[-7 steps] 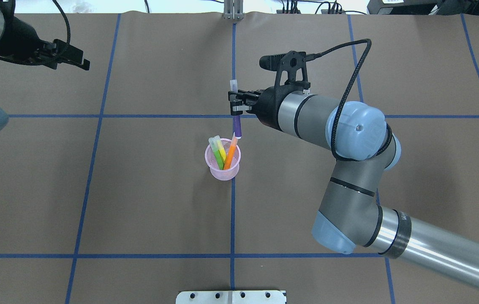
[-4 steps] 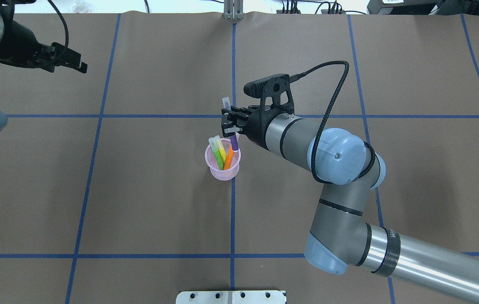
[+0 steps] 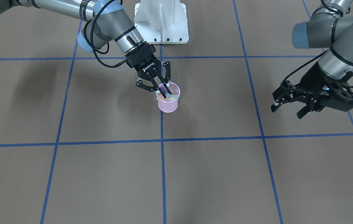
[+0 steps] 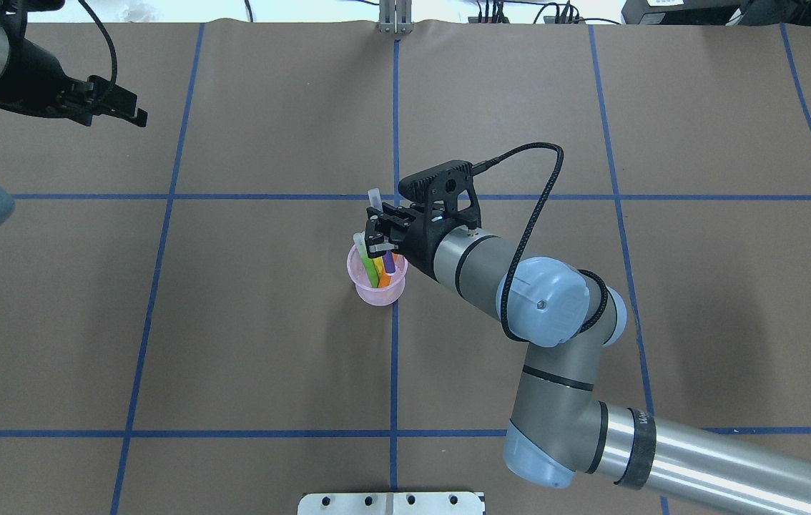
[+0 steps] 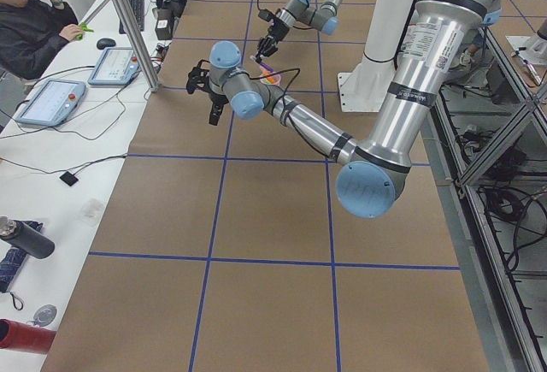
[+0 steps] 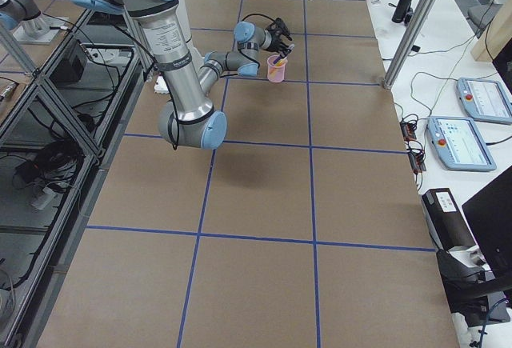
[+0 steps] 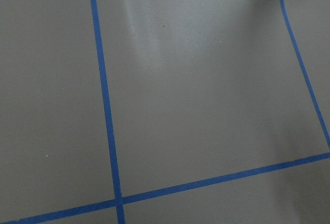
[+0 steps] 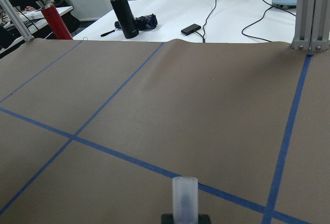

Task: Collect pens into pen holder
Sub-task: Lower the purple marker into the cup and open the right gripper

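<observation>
The pink mesh pen holder (image 4: 377,292) stands upright at the table's middle; it also shows in the front view (image 3: 167,106). A green pen (image 4: 365,263), a yellow pen (image 4: 375,262) and an orange pen (image 4: 383,276) lean inside it. My right gripper (image 4: 374,234) hovers just over the rim, shut on the purple pen (image 4: 390,263). That pen's lower end is inside the holder and its whitish cap (image 8: 184,198) sticks up above the fingers. My left gripper (image 3: 288,110) is open and empty, far off to the side above the table.
The brown table cover carries blue tape lines (image 4: 395,372). The white robot base (image 3: 161,21) stands at the table's edge behind the holder. A black bottle (image 8: 124,12) and other desk items lie beyond the table's far edge.
My right gripper has moved toward me and down with the purple pen, from beyond the holder to right over it; the pen's lower end is now inside. The left arm has barely moved.
</observation>
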